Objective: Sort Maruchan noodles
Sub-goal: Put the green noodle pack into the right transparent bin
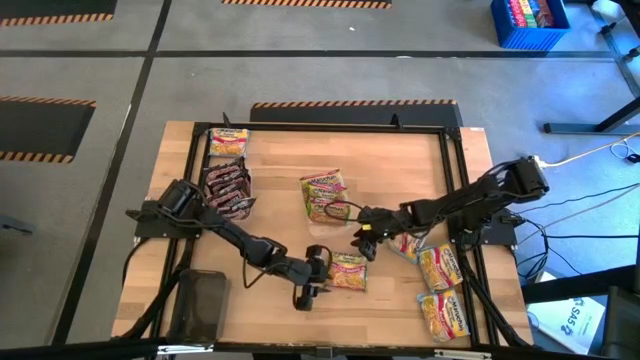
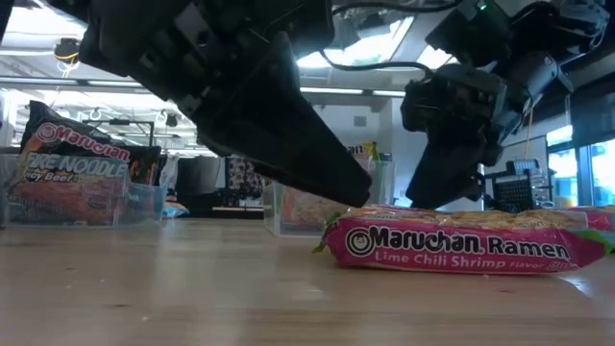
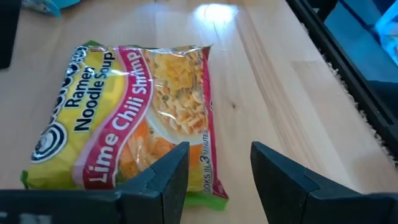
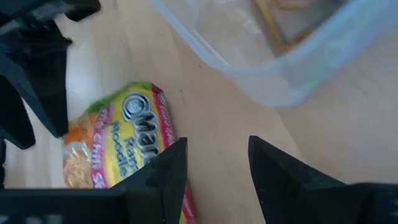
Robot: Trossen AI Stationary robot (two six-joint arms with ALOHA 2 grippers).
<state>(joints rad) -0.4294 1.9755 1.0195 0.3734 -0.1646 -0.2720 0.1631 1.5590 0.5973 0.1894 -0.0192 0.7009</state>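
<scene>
Maruchan noodles, Lime Chili Shrimp packet (image 1: 349,272): flat on table (image 1: 280,160), front centre, unsorted; left gripper (image 1: 318,272) beside it, fingers (image 3: 163,180) parted, empty, poised to grasp; right gripper (image 1: 365,236) hovering near, fingers (image 4: 163,177) parted, empty.

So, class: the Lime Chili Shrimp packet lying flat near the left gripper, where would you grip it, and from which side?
Probably the packet's near edge, approached from the left gripper's side. It lies flat on the table, so only a thin edge fits between the jaws, which stand open just short of it. The right gripper hangs above the table nearby.
</scene>
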